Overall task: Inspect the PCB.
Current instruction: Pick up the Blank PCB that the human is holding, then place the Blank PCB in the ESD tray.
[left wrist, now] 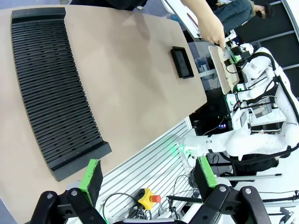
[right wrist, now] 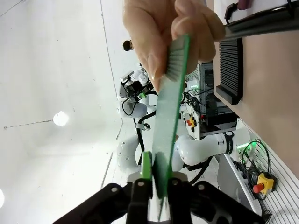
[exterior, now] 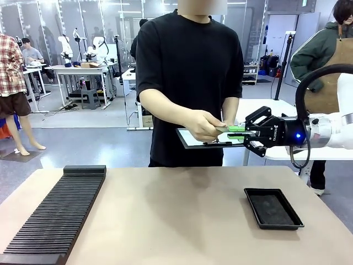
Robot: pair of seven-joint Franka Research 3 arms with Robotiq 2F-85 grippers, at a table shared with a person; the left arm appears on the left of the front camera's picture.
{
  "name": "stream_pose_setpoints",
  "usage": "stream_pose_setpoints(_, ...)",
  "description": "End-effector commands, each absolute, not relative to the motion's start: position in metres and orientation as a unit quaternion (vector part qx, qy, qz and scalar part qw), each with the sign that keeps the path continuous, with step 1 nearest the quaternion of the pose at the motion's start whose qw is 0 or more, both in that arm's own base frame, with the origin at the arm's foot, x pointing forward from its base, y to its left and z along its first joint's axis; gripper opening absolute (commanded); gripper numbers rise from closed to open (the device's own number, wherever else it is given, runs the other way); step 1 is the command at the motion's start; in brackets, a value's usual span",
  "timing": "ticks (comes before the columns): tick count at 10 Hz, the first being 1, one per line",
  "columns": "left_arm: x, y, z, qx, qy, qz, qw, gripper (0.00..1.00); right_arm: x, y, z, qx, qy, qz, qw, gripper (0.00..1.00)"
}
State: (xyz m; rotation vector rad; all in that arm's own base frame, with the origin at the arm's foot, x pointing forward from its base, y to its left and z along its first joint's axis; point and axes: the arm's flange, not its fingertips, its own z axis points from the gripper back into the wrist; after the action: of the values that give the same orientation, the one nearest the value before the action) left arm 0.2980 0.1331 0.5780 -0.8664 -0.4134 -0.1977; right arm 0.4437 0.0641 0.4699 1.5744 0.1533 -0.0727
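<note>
We see the green PCB (exterior: 234, 128) held in the air beyond the far edge of the surface (exterior: 176, 210). Our right fingers (right wrist: 145, 170) are clamped on one end and a person's hand (exterior: 203, 126) pinches the other. A clipboard (exterior: 190, 139) is just beneath. A black tray (exterior: 273, 208) and a slotted rack (exterior: 60, 212) lie below on the surface. Our left fingers (left wrist: 93, 173) stand apart, holding nothing.

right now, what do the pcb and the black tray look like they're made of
The PCB looks like thin rigid laminate, perhaps fibreglass, matte green and finely speckled; edge-on it runs straight, unbent. The black tray seems moulded plastic: uniform dull black, raised rim, faintly textured floor.
</note>
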Motion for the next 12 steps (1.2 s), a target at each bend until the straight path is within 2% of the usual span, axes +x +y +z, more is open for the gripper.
stream_pose_setpoints(1,0.297,0.133,0.581,-0.408,-0.194,-0.091,0.887,1.0,0.449,0.062,0.473,0.712,0.071,-0.027,0.698,0.0)
stream_pose_setpoints(5,0.297,0.133,0.581,-0.408,-0.194,-0.091,0.887,1.0,0.443,0.048,0.472,0.7,0.093,-0.032,0.707,0.0)
stream_pose_setpoints(6,0.297,0.133,0.581,-0.408,-0.194,-0.091,0.887,1.0,0.444,0.059,0.47,0.709,0.069,-0.036,0.7,0.0)
stream_pose_setpoints(12,0.297,0.133,0.581,-0.408,-0.194,-0.091,0.887,1.0,0.444,0.059,0.47,0.709,0.069,-0.036,0.7,0.0)
